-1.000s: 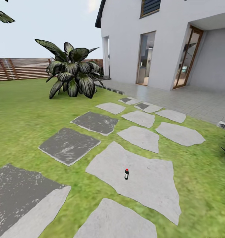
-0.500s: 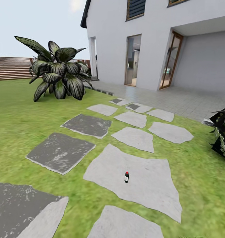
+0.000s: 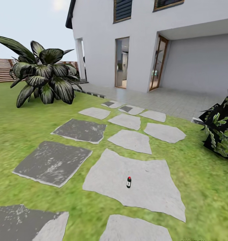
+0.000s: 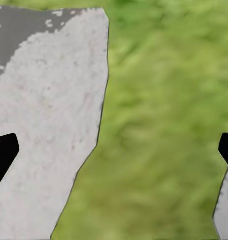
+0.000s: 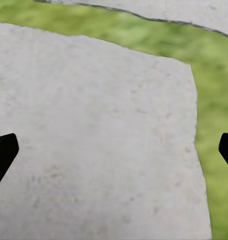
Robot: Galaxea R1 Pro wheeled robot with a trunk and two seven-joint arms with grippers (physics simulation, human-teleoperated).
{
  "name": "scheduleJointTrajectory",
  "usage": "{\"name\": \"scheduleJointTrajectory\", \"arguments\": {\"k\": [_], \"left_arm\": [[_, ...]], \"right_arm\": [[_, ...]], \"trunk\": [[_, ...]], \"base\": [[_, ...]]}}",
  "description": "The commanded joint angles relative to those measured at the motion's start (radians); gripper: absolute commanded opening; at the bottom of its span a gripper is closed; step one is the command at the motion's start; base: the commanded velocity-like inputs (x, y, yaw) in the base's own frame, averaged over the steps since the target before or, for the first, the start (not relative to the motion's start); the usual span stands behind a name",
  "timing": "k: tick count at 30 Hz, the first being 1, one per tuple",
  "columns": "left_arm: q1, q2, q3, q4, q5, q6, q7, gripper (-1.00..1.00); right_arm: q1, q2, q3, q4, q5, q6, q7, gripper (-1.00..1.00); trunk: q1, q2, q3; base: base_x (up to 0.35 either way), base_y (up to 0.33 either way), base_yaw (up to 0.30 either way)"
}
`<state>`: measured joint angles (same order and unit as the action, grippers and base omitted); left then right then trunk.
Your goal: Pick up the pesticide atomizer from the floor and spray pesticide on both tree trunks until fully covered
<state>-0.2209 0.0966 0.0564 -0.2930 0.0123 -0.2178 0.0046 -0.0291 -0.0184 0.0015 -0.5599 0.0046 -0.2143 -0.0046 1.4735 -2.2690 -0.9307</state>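
The pesticide atomizer [image 3: 128,181], a tiny dark bottle with a red top, stands upright on a large pale paving stone [image 3: 144,190] of the garden floor, in the lower middle of the head view. Grass [image 3: 201,187] surrounds the stones. The trees and their trunks are out of view. In the left wrist view my left gripper [image 4: 114,152] is open, its dark fingertips [image 4: 2,152] far apart above grass and a grey stone edge. My right gripper [image 5: 114,152] is open too, with fingertips [image 5: 2,152] wide apart over a pale stone. Nothing lies between either pair of fingers.
A broad-leaved dark plant [image 3: 43,77] grows at the back left before a brown slatted fence [image 3: 2,70]. A white house [image 3: 144,40] with doorways and a tiled patio [image 3: 167,100] stands behind. A dark leafy shrub [image 3: 221,130] sits at the right edge. Darker paving stones [image 3: 53,162] lie left.
The head camera has swung right: plant, house and stones shifted left in the picture, and the shrub at the right edge came further into view. The atomizer has not moved on its stone.
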Motion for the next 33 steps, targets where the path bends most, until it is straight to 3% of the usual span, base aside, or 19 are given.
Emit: {"name": "scheduleJointTrajectory", "arguments": {"k": [1, 33], "left_arm": [[0.0, 0.0, 0.0, 0.0, 0.0, 0.0, 0.0, 1.0], [0.0, 0.0, -0.001, 0.0, 0.0, 0.0, 0.0, 1.0]], "right_arm": [[0.0, 0.0, 0.0, 0.0, 0.0, 0.0, 0.0, 1.0], [0.0, 0.0, 0.0, 0.0, 0.0, 0.0, 0.0, 1.0]], "trunk": [[0.0, 0.0, 0.001], [0.0, 0.0, 0.017]], "base": [[0.105, 0.297, -0.238], [0.08, 0.299, -0.248]]}}
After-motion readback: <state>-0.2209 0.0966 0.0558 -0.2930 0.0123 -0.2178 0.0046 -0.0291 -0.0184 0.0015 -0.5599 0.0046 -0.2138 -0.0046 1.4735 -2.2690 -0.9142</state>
